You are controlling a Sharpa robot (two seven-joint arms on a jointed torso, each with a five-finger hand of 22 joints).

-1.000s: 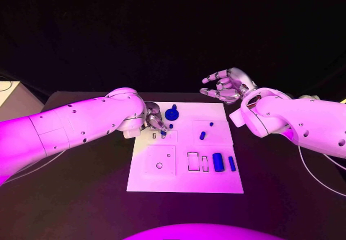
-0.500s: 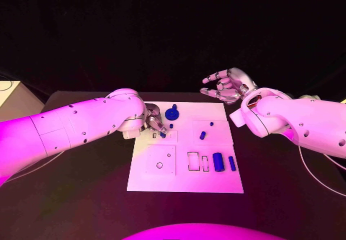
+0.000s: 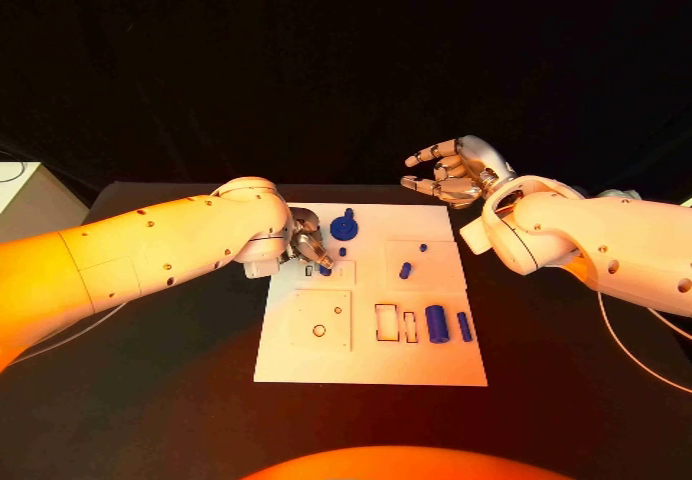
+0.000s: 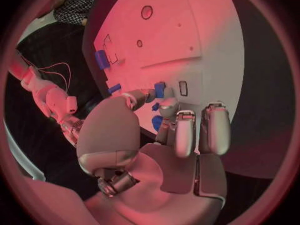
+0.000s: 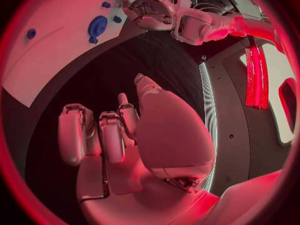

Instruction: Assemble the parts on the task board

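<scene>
Almost nothing has moved since the earlier pictures: the left hand (image 3: pixel 309 246) has only edged a touch lower over the task board's (image 3: pixel 372 365) far left corner. There it pinches a small blue part (image 4: pixel 159 90) at its fingertips, right beside a small rectangular slot (image 4: pixel 183 88); the part's long axis looks roughly in line with that slot, though seating cannot be judged. Near the board's far edge lies a round blue knob (image 3: pixel 343 227), toward the middle a short peg (image 3: pixel 405 270), and at the near right two blue bars (image 3: pixel 436 324). The right hand (image 3: pixel 456 172) hovers past the board's far right corner above the desk (image 3: pixel 159 390), fingers spread, holding nothing, and is farther from the slot.
</scene>
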